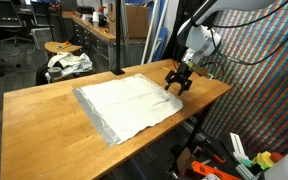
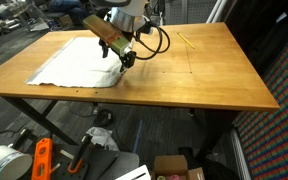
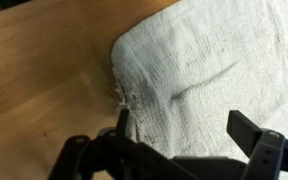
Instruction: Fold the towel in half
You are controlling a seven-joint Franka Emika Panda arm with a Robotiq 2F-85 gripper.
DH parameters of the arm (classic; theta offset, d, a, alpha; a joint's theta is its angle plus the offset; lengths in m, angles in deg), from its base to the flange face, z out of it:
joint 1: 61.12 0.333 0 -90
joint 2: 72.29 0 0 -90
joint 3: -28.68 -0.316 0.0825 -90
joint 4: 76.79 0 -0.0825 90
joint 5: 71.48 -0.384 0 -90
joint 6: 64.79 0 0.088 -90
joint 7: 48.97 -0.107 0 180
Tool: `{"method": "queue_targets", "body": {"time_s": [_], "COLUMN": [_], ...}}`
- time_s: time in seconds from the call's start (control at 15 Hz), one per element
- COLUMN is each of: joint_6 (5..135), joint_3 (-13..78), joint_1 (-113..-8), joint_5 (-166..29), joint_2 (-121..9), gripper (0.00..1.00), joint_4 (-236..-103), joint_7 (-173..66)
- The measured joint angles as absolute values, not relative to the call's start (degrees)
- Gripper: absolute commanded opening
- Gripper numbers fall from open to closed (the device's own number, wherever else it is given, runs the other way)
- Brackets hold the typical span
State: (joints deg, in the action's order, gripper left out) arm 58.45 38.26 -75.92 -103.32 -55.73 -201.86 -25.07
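A white towel (image 1: 129, 103) lies spread flat on the wooden table (image 1: 44, 125); it also shows in an exterior view (image 2: 74, 62) and fills most of the wrist view (image 3: 214, 60). My gripper (image 1: 178, 82) is open and sits over the towel's corner near the table's edge, also seen in an exterior view (image 2: 117, 55). In the wrist view the two fingers (image 3: 184, 125) straddle the towel's edge near its frayed corner, with cloth between them. The fingers hold nothing.
The bare wood of the table (image 2: 204, 70) extends beyond the towel. A stool with crumpled cloth (image 1: 68, 62) stands behind the table. Tools and boxes (image 2: 44, 160) lie beside the table. A black post (image 1: 115, 40) stands at the back.
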Motion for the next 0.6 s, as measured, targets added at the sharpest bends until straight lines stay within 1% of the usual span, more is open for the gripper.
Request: {"method": "queue_targets", "body": {"time_s": [0.4, 0.6], "joint_6": [59.31, 56.41], "joint_3": [37.50, 36.87], "joint_1": [-77.81, -78.84], "joint_5": [-103.32, -103.09], "joint_2": [-51.76, -51.36], "gripper": [1.00, 1.00], "joint_4": [-199.96, -200.18], "joint_7": [-22.90, -19.97]}}
